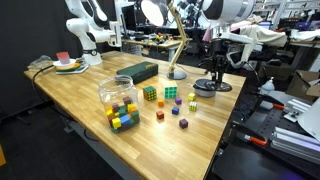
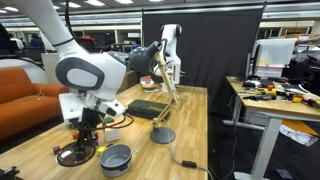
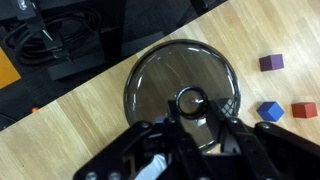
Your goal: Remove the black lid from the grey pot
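The black lid [image 3: 160, 85] fills the wrist view, a dark glossy disc with a ring knob [image 3: 190, 100] at its middle. My gripper [image 3: 193, 118] stands tilted over it, its fingers closed in on the knob. In both exterior views the lid [image 2: 70, 156] hangs from the gripper above the table, beside the grey pot [image 2: 116, 158], not on it. The pot stands open on the wood with nothing in it that I can see. From across the table the lid [image 1: 205, 88] shows beneath the gripper [image 1: 214, 79]; the pot is beside it.
Loose cubes lie close by: purple [image 3: 271, 63], blue [image 3: 270, 110], red [image 3: 303, 109]. Farther along the table are a clear jar of cubes [image 1: 119, 100], a long dark box [image 1: 137, 72], puzzle cubes [image 1: 150, 94] and a desk lamp's base [image 2: 162, 135]. The table edge runs right beside the lid.
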`<state>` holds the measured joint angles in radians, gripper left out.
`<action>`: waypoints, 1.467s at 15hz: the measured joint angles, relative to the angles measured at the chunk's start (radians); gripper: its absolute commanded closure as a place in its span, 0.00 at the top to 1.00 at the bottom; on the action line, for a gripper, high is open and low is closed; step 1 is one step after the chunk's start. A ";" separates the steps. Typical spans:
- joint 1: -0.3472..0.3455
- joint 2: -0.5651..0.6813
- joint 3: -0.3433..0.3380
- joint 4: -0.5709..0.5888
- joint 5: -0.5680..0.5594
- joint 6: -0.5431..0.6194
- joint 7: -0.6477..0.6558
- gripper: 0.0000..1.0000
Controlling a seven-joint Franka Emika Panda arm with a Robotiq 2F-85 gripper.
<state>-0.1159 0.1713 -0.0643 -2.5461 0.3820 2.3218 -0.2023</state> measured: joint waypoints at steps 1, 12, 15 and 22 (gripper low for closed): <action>0.001 0.014 0.004 0.000 0.004 0.000 0.000 0.08; 0.003 0.256 0.048 0.087 0.066 0.088 0.011 0.08; 0.001 0.291 0.053 0.121 0.066 0.094 0.019 0.58; -0.009 0.293 0.073 0.126 0.067 0.090 0.020 0.65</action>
<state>-0.1252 0.4644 0.0084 -2.4197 0.4493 2.4116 -0.1820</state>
